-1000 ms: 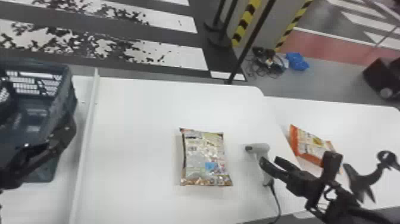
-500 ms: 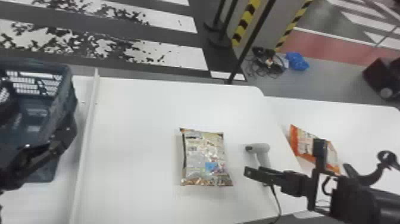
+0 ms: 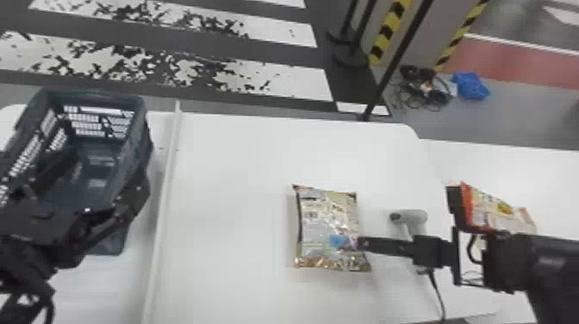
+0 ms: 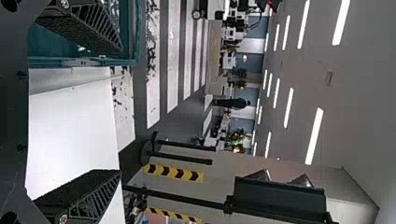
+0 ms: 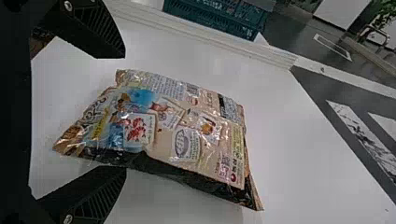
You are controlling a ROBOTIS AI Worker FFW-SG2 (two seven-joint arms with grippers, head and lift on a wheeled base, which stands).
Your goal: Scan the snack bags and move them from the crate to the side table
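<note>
Bag of snacks lies flat on the white table, between the crate and the scanner. The right gripper has its fingers spread wide, with nothing gripped; in the head view one fingertip overlaps the bag's right edge (whether it touches, I can't tell). The right wrist view shows the bag, shiny and printed, just past those open fingers. A second bag, the orange packet, rests on the side table, partly behind the right gripper's camera mount. The left gripper is at the crate, its fingers well apart too and empty between them. A raised white strip runs between the crate and the bag, and a dark cord trails from the scanner toward the table's near edge.
</note>
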